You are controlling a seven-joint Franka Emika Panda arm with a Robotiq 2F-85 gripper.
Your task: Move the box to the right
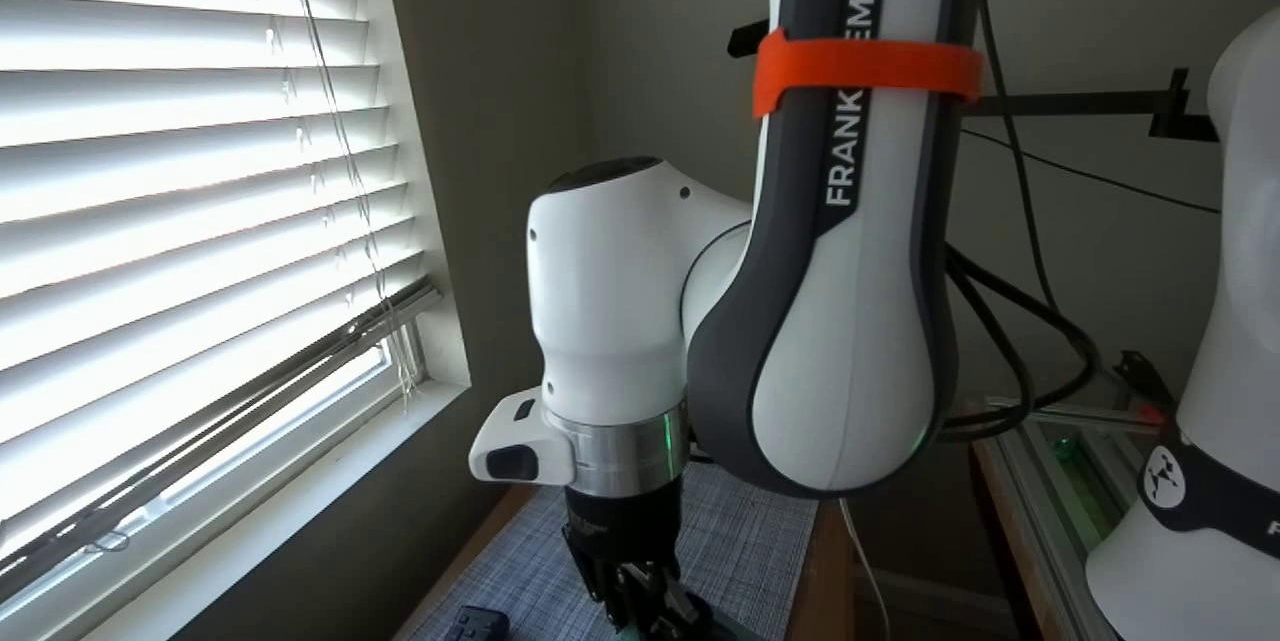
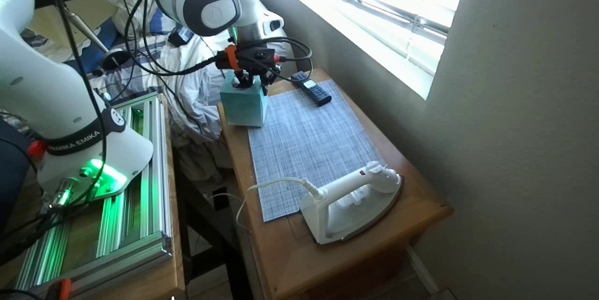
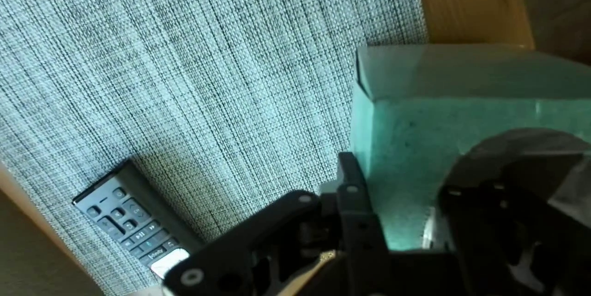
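The box (image 2: 244, 106) is a pale teal cube with a round opening in its top. It sits upright at the far corner of the wooden table, partly over the woven mat, close to the table's edge. In the wrist view the box (image 3: 411, 125) fills the right side. My gripper (image 3: 399, 173) is partly closed on one side of its top. One finger lies against the outer face and the other is at the opening, its tip hidden in shadow. The gripper also shows in both exterior views (image 1: 645, 611) (image 2: 255, 84). In an exterior view only a sliver of the box (image 1: 628, 633) shows.
A dark remote (image 2: 312, 89) lies on the mat (image 2: 309, 136) beside the box, toward the window. A white iron (image 2: 351, 206) with a cord stands at the table's near end. The wooden table (image 2: 299, 262) ends close to the box. Cables hang around the wrist.
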